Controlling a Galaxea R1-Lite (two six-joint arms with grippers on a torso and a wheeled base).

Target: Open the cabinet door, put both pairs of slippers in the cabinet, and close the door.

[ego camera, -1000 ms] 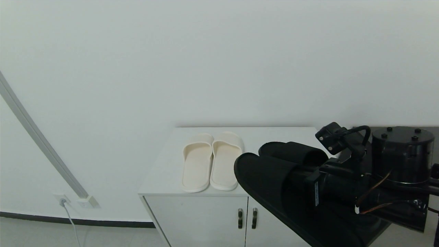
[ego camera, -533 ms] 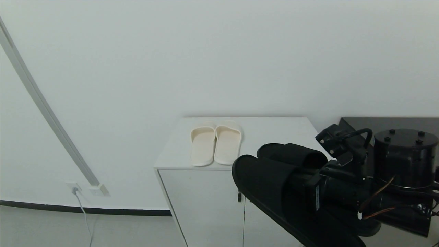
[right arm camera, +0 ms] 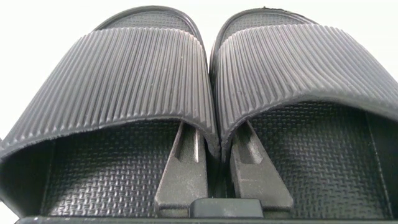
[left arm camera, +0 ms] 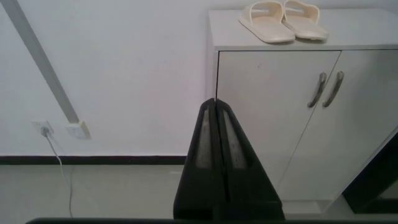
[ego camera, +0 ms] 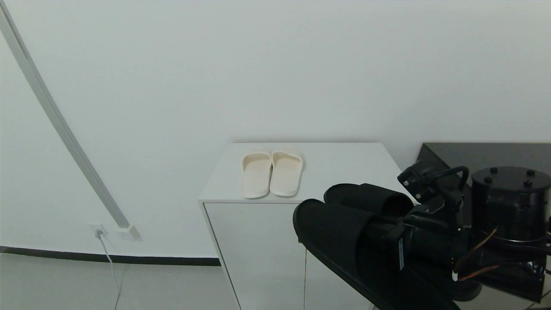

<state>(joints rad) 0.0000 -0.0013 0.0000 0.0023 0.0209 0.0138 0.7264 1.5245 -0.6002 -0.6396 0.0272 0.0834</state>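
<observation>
Right end effector (right arm camera: 214, 171) is clamped on the black slippers (ego camera: 344, 224), one finger inside each, holding them near right, in front of the cabinet (ego camera: 340, 170). Cream slippers (ego camera: 272, 173) sit side by side on the cabinet top, left of centre. Cabinet doors (left arm camera: 280, 112) are closed. Left end effector (left arm camera: 216, 158) has its fingers pressed together, holding nothing.

Tightly closed left hand (left arm camera: 216, 103) before white cabinet (left arm camera: 261, 106), cream slippers (left arm camera: 283, 12) on top.
</observation>
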